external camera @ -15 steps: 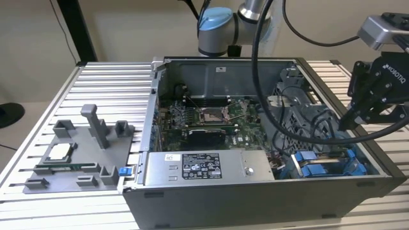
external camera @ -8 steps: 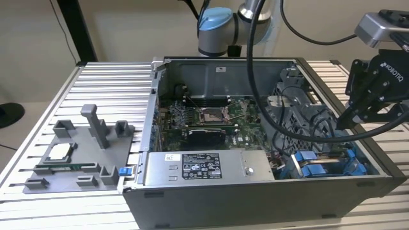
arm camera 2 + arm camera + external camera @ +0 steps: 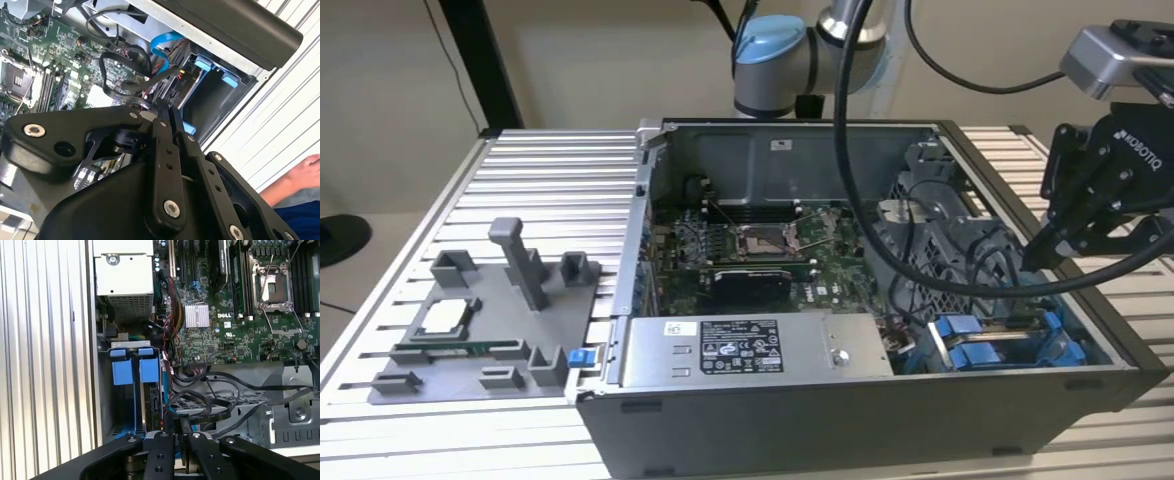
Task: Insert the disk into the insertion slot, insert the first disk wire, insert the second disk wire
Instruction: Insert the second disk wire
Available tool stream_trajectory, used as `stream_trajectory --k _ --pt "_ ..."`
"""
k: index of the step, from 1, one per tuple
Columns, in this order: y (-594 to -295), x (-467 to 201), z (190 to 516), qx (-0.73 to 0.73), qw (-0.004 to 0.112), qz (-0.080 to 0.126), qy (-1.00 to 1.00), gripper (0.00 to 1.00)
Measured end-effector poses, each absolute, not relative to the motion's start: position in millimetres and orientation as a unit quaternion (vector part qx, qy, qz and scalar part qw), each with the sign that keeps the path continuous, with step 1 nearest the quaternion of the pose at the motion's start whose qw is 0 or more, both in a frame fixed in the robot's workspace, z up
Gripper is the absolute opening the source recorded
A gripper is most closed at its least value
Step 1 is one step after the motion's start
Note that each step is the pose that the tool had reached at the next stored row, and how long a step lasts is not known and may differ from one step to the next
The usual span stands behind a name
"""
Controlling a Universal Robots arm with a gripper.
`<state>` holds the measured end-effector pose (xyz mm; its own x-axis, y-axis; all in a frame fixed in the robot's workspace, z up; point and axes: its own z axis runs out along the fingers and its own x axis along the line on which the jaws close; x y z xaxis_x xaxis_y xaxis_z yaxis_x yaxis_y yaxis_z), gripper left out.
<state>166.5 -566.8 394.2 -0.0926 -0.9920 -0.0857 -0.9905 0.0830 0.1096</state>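
The pincer (image 3: 175, 436) hangs over the corner of the open case (image 3: 881, 400) by the drive bay, at the exterior view's right. In both wrist views its fingers (image 3: 165, 131) stand pressed close together, and a thin dark wire (image 3: 200, 412) seems to run up from between the tips, so I judge it is clamped on a disk wire, though the plug itself is hidden.

The slot (image 3: 131, 390), with its grey-blue walls and blue tabs, lies just beside the fingertips. A dark edge of what looks like the disk (image 3: 152, 407) shows inside it, seemingly seated.

To my eye the work in hand is seating a wire at the disk's end. Doing it well means keeping the plug square to its socket, pressing straight along the disk, and steering clear of the loose black cables (image 3: 120, 75) looped just beside the slot.

A person's hand (image 3: 305, 175) rests off the desk (image 3: 534, 170).
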Motion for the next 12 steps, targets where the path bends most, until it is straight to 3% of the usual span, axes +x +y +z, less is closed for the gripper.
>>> stream_trajectory --k 12 --pt "-576.0 157.2 389.2 0.674 0.003 -0.068 -0.736 0.00"
